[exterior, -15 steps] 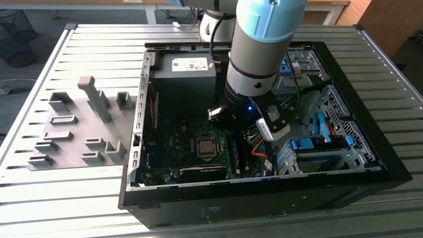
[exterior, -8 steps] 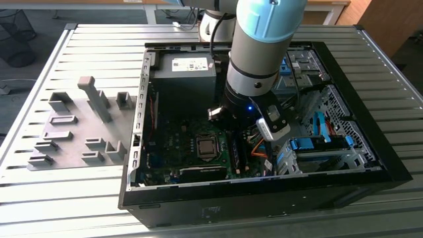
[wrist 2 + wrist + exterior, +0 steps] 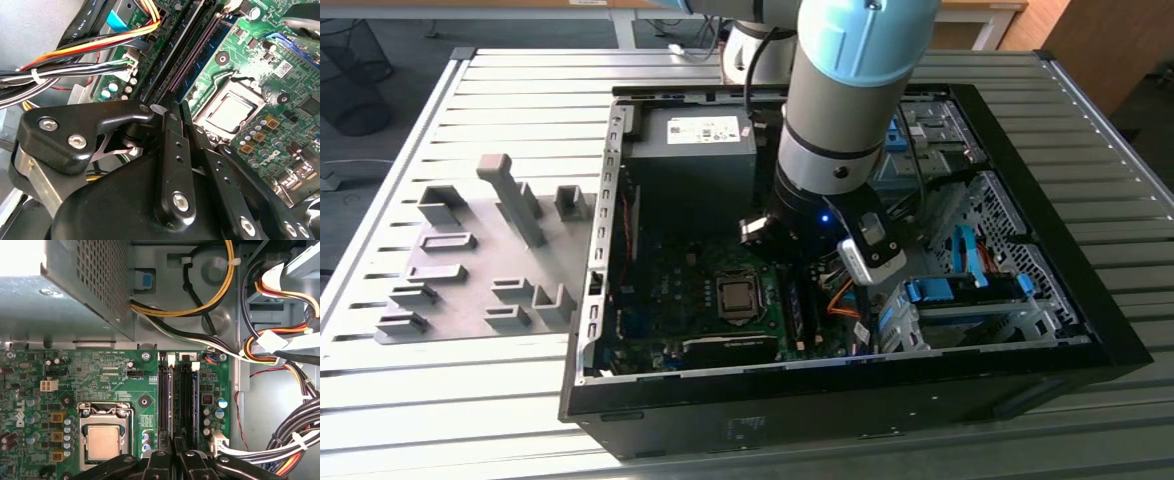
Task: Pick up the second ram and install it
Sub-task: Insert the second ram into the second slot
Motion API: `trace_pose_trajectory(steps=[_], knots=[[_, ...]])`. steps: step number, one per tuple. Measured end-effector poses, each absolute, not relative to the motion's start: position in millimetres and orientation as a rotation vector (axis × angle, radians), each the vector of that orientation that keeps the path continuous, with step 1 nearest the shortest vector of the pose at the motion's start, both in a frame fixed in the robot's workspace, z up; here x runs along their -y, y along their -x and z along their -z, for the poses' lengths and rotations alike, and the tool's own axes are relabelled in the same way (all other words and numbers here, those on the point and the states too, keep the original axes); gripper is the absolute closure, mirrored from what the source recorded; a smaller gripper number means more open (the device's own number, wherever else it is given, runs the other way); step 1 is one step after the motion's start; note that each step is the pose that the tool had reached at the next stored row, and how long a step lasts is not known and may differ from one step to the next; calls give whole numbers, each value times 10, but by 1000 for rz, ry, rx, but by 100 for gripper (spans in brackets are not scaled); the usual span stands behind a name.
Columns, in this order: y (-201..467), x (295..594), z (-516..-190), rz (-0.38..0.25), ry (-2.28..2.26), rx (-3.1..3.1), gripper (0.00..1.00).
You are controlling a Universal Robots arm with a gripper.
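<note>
Ram (image 3: 192, 400): looks seated in its slot, right ahead of the claw
Claw (image 3: 175, 442): fingers pinched narrow over the stick's edge
Progress: basically installed, maybe final press left

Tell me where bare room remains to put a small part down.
Free: the slatted table in front of the grey holder blocks, beside the computer case. Crowded: inside the case, where the gripper sits over the memory slots beside cable bundles.
</note>
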State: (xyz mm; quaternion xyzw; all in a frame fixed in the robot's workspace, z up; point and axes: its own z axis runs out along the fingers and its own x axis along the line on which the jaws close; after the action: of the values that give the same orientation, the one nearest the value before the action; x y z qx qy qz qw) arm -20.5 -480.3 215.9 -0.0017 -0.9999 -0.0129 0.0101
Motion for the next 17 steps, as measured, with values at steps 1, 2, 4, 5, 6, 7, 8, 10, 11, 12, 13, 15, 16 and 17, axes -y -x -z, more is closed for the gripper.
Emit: trace_pose_trajectory(steps=[1, 2, 4, 5, 6, 7, 8, 10, 11, 12, 13, 15, 16, 17], knots=[[205, 4803, -2151, 40, 5, 3120, 86], [205, 4804, -2146, 40, 5, 3120, 86], [205, 4805, -2142, 40, 5, 3119, 86], [205, 4804, -2140, 40, 5, 3119, 86], [205, 4804, -2139, 40, 5, 3119, 86], [205, 4804, -2139, 40, 5, 3119, 86], [205, 4804, -2139, 40, 5, 3119, 86], [201, 4806, -2138, 41, 5, 3119, 86], [196, 4809, -2139, 41, 5, 3119, 86], [192, 4811, -2139, 41, 6, 3119, 86], [187, 4812, -2139, 41, 6, 3119, 86], [184, 4814, -2139, 41, 9, 3119, 86], [183, 4814, -2139, 41, 10, 3119, 86], [184, 4814, -2137, 40, 10, 3119, 86]])
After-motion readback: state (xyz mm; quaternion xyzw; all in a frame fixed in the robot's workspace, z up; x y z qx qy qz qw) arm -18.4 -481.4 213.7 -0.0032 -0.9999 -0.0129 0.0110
